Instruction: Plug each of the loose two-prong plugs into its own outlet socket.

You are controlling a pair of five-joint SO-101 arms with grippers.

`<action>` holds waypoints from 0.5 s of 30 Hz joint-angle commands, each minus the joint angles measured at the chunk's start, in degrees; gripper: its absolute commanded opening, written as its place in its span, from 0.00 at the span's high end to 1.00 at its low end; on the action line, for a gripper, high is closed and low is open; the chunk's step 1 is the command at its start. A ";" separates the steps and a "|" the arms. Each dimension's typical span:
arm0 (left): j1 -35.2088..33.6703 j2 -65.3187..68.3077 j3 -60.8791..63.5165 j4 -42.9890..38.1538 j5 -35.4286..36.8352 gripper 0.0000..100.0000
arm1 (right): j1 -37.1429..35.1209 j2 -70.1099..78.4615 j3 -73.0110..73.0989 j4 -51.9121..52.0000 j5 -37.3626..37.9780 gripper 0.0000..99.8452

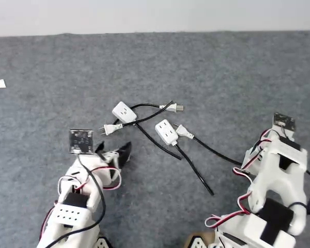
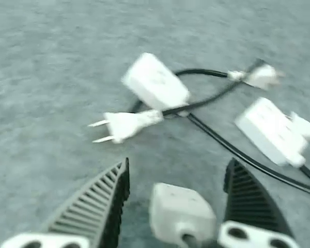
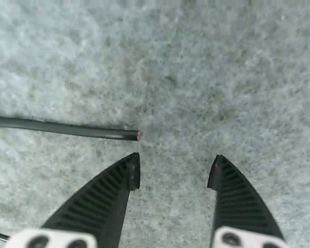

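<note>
Lines up left gripper (image 2: pixel 179 163) — jaws spread — behind the two-prong plug (image 2: pixel 125 125) mid-carpet (image 1: pixel 222 67), opening around a white socket block; rests right gripper (image 3: pixel 175 156), also spread, above a cable end (image 3: pixel 129 135).

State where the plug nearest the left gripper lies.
Left wrist view: the plug lies on the grey mat just ahead of the left gripper, beside a white socket.
</note>
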 commanded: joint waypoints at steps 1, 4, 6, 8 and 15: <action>-2.90 -0.70 -1.10 0.09 0.88 0.72 | -0.75 -0.92 -0.26 -0.92 0.97 0.79; -4.57 -0.70 -1.01 0.35 3.43 0.72 | -0.75 -0.92 -0.26 -0.92 0.97 0.79; -5.98 -0.70 -1.01 0.44 4.22 0.72 | -1.01 -0.92 -0.26 -0.92 0.97 0.79; -7.30 -0.70 -1.01 0.79 4.22 0.72 | -1.36 -0.92 -0.26 -0.92 0.97 0.79; -5.63 -6.33 -4.70 18.73 4.13 0.72 | -1.63 -0.92 -0.26 -1.10 0.97 0.79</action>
